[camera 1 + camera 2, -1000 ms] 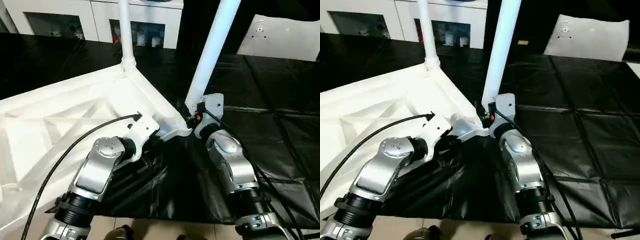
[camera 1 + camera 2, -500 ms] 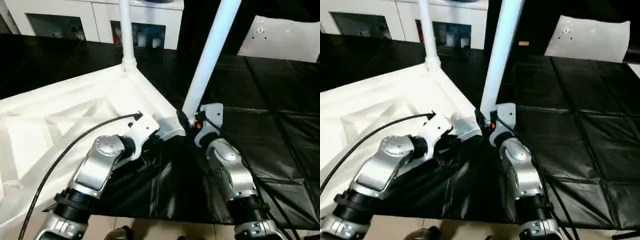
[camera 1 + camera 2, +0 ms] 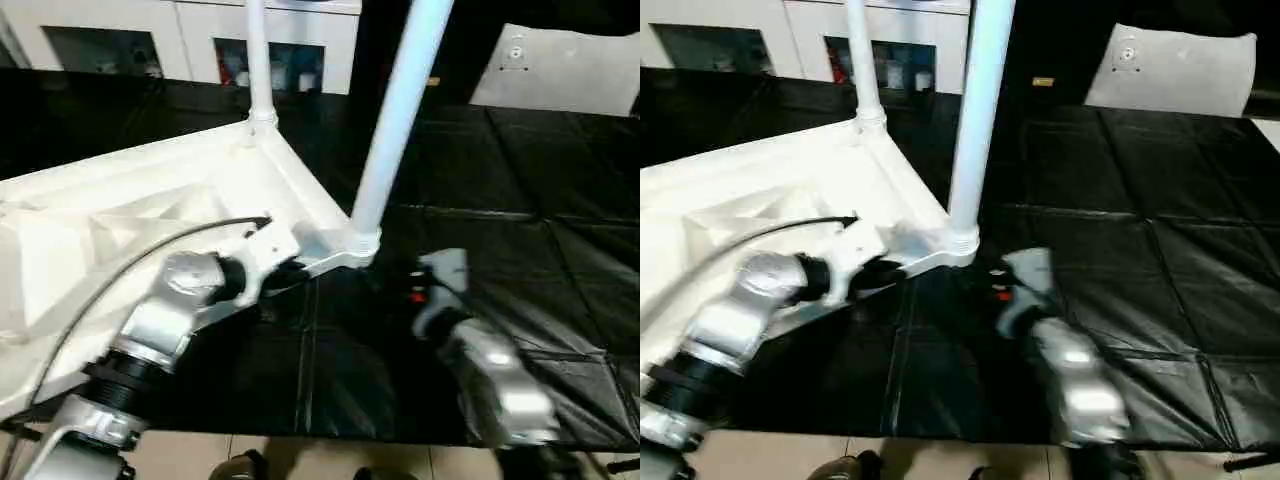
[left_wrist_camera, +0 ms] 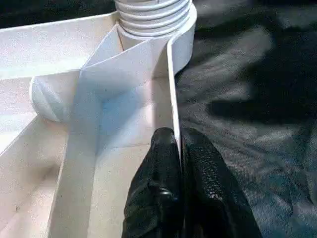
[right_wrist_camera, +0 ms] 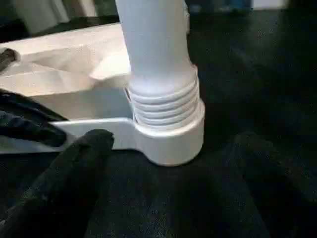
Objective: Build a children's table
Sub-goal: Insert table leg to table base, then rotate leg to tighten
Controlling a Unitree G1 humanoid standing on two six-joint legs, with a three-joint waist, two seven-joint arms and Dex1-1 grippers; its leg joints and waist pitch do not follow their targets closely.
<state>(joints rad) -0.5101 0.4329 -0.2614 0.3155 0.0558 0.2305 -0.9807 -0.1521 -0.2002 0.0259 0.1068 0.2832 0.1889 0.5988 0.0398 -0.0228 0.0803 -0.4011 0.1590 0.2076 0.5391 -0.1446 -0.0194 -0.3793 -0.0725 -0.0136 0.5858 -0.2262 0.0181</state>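
The children's table (image 3: 150, 200) lies upside down on a black sheet, ribbed underside up. Two white legs stand in its corner sockets, a far leg (image 3: 258, 60) and a near leg (image 3: 395, 120). The near leg's threaded end sits in its socket (image 5: 166, 124). My left gripper (image 4: 179, 148) is shut on the table's thin rim (image 4: 172, 89), just short of that socket (image 4: 153, 20). My right gripper (image 5: 173, 141) hangs open a short way in front of the socket, touching nothing. One of its fingers (image 5: 74, 168) stands well clear of the leg.
A white cabinet with glass doors (image 3: 150, 30) runs along the back. A flat white panel with a round fitting (image 3: 560, 70) leans at the back right. The black sheet (image 3: 520, 200) stretches out to the right, and pale floor shows along the near edge.
My right gripper has opened, let go of the near leg's base and drawn back towards me. The left gripper keeps its hold on the rim. The camera has shifted slightly.
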